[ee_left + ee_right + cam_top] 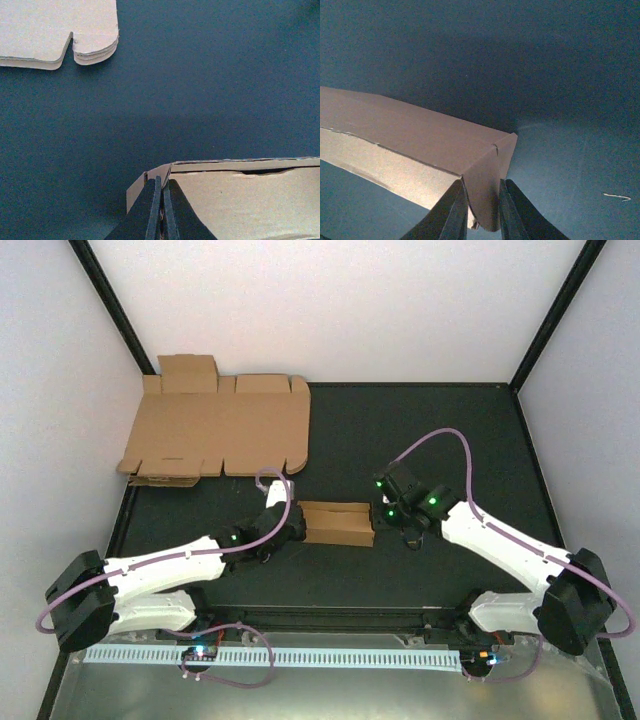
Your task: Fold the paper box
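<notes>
The paper box (338, 523) is held half-folded above the black mat at the centre, a long brown trough with raised walls. My left gripper (296, 526) is at its left end. In the left wrist view the gripper (161, 182) is shut on a thin corner flap of the box (250, 200). My right gripper (386, 512) is at the box's right end. In the right wrist view the gripper (481, 189) has its fingers on both sides of the end flap of the box (410, 135), closing on it.
A stack of larger flat cardboard sheets (215, 430) lies at the back left; its rounded corner shows in the left wrist view (55, 30). White walls and black corner posts close in the mat. A white perforated strip (300, 652) runs along the near edge.
</notes>
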`<state>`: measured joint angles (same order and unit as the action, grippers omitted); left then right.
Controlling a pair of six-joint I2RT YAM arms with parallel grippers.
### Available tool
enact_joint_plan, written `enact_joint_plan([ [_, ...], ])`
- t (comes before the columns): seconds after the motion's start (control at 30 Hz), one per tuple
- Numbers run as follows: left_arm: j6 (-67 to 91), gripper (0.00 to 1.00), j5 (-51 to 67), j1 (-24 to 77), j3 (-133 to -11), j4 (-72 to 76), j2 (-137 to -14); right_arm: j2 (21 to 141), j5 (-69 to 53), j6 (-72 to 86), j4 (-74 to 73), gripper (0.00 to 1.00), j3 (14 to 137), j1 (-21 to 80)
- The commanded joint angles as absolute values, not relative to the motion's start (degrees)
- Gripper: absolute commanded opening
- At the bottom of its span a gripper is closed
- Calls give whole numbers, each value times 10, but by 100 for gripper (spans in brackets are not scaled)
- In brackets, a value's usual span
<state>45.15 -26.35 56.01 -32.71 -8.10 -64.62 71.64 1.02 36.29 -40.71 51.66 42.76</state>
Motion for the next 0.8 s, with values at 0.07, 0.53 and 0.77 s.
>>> enact_joint_plan([
  [0.07,461,2,-247,569,-331,-126,-663,703,10,356,-412,18,526,431],
  [0.53,466,2,-251,570,-334,-128,-662,704,-17,395,-376,2,509,432],
  [0.77,468,2,-252,570,-335,-128,-661,694,-5,432,-358,2,486,432],
])
